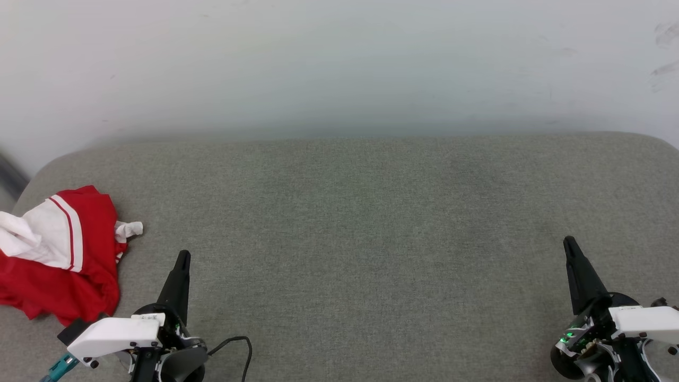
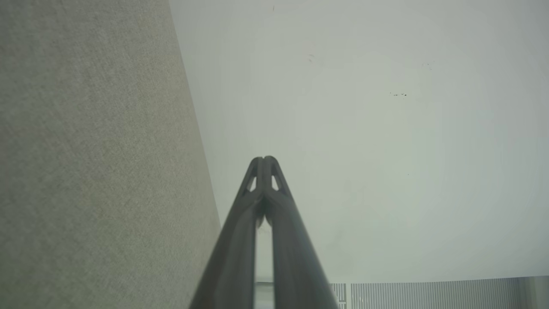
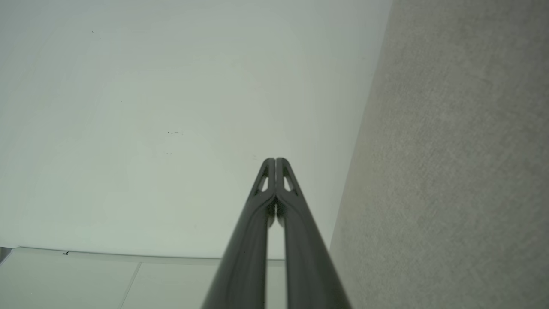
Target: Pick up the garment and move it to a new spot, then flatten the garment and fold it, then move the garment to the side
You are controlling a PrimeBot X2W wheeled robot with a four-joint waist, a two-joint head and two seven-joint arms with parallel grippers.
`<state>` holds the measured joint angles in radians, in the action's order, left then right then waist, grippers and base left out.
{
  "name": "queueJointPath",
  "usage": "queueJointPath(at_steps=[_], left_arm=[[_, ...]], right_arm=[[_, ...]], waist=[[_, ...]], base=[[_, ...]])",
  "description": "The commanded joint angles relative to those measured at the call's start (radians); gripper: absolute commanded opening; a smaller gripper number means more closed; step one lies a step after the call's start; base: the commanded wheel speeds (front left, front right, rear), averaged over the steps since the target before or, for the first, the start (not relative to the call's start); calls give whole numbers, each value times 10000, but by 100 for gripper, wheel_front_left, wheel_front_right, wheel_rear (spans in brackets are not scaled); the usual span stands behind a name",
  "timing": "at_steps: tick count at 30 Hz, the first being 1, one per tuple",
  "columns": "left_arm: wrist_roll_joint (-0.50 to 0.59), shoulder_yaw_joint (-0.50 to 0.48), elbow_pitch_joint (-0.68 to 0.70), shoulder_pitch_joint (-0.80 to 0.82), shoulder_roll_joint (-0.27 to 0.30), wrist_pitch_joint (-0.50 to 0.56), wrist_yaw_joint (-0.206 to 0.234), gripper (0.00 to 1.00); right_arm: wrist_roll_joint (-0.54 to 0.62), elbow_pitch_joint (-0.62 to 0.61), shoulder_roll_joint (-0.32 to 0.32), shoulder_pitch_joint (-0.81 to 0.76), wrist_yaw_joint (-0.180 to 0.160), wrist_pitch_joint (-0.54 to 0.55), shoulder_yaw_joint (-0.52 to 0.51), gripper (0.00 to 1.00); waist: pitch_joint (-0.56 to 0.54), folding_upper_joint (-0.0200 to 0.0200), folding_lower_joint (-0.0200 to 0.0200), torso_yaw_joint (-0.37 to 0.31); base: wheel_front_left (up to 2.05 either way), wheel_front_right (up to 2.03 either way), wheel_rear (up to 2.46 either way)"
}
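While garment lies crumpled at far left of frame on grey padded surface, pick-up is not yet begun. Best start, I judge: left gripper opens, swings left, pinches a thick fold rather than a loose edge. Both arms low at bottom corners, fingers pointing up-frame; right gripper well apart from cloth. Both jaws pressed together, empty.

I look over a wide surface covered in grey-beige woven fabric with rounded far corners, running up to a plain pale wall under soft, even light. A few dark scuff marks sit toward the wall's upper right. My left wrist view catches a ribbed pale panel beyond the wall, and my right wrist view pale flat slabs with a seam.
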<state>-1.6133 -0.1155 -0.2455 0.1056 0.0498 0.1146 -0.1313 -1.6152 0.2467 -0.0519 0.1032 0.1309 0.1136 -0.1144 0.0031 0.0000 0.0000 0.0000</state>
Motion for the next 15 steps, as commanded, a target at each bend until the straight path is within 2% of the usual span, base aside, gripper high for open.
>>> queueJointPath(at_steps=[1,15], left_arm=[[8,-16,0,69,-24,16,-37,0],[8,-16,0,69,-24,15,-37,0]], right_arm=[[46,6,38,121,-3,-12,5,0],[46,6,38,121,-3,-12,5,0]], waist=[[0,0,0,0],[0,0,0,0]], base=[[0,0,0],[0,0,0]])
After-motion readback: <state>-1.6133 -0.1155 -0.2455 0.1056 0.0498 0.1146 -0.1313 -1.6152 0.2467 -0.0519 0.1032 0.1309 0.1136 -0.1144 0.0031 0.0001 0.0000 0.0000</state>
